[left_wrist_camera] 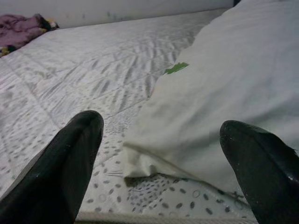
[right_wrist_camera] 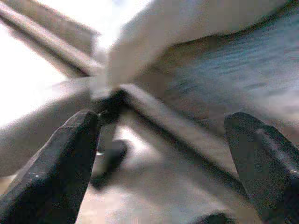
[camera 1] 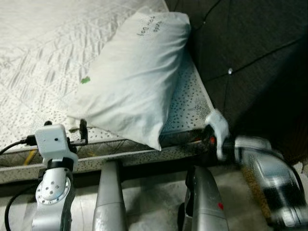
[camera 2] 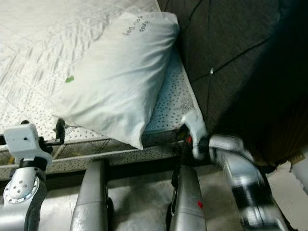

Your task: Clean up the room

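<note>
A white pillow [camera 1: 134, 72] with dark lettering and a small green mark lies slanted on the patterned mattress [camera 1: 38, 62], its lower corner hanging over the bed's near edge. My left gripper [left_wrist_camera: 161, 126] is open at that edge, level with the pillow's near left corner, which lies between the black fingers [left_wrist_camera: 74, 154] without touching them. In the eye views this gripper [camera 1: 66, 126] sits left of the pillow. My right gripper [right_wrist_camera: 163, 121] is open and blurred, low at the mattress's side rail right of the pillow's corner. Its arm [camera 1: 260, 168] reaches in from the right.
A dark tufted headboard [camera 1: 250, 57] stands right of the pillow. A pink-purple heap of cloth [left_wrist_camera: 21, 23] lies at the bed's far side. My silver legs [camera 1: 109, 202] stand against the bed frame on a pale floor. A black cable [camera 1: 30, 156] hangs at the left.
</note>
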### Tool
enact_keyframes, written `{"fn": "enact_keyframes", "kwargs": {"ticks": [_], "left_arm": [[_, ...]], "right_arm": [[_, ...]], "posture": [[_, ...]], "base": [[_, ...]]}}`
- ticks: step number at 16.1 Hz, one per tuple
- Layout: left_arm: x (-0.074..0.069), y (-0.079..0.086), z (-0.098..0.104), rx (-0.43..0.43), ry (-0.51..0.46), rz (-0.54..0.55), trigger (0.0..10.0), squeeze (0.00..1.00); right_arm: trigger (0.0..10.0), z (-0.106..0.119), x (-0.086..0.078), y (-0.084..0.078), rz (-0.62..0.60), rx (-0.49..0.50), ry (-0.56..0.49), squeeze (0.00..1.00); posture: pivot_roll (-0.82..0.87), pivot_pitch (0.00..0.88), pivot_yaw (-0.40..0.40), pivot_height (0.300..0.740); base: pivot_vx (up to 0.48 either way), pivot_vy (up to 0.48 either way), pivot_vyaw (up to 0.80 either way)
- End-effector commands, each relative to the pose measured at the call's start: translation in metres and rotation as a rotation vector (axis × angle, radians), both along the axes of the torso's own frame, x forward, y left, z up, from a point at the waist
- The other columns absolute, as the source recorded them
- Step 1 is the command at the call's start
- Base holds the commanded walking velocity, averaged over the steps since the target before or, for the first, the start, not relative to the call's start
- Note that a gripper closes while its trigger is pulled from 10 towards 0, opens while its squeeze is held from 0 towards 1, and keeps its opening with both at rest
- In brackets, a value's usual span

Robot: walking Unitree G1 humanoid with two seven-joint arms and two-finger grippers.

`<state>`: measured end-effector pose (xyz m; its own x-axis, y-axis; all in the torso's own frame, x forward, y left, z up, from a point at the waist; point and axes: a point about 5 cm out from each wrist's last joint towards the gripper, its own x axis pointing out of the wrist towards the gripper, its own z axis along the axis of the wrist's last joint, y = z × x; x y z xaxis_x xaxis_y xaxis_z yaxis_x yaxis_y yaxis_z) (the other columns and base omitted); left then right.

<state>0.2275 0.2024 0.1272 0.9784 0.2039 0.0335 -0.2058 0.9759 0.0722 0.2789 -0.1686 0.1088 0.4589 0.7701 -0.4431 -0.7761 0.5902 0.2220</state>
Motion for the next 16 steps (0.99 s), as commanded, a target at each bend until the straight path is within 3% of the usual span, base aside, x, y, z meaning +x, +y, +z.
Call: {"fn": "enact_keyframes", "kwargs": {"ticks": [1, 4, 8, 13, 16], "left_arm": [[0.001, -0.002, -0.005, -0.01, 0.028, -0.016, 10.0, 0.0], [0.006, -0.003, -0.006, -0.017, 0.029, -0.024, 10.0, 0.0], [0.01, -0.004, -0.006, -0.026, 0.023, -0.021, 10.0, 0.0], [0.014, -0.004, -0.005, -0.03, 0.012, -0.016, 10.0, 0.0], [0.014, -0.005, -0.004, -0.032, 0.005, -0.011, 10.0, 0.0]], "right_arm": [[10.0, 0.011, -0.007, 0.014, 0.068, 0.072, 0.014, 0.0], [10.0, 0.018, -0.013, 0.038, 0.041, 0.185, 0.068, 0.0], [10.0, 0.016, -0.006, 0.057, -0.109, 0.16, 0.033, 0.0], [10.0, 0.014, 0.009, 0.064, -0.338, -0.017, -0.136, 0.0], [10.0, 0.013, 0.012, 0.074, -0.4, -0.026, -0.151, 0.0]], "posture": [[0.08, 0.124, 0.054, 0.526], [0.08, 0.117, 0.054, 0.526], [0.09, 0.107, 0.051, 0.526], [0.09, 0.093, 0.046, 0.526], [0.1, 0.085, 0.042, 0.526]], "base": [[0.0, 0.0, 0.0], [0.0, 0.0, 0.0], [0.0, 0.0, 0.0], [0.0, 0.0, 0.0], [0.0, 0.0, 0.0]]}}
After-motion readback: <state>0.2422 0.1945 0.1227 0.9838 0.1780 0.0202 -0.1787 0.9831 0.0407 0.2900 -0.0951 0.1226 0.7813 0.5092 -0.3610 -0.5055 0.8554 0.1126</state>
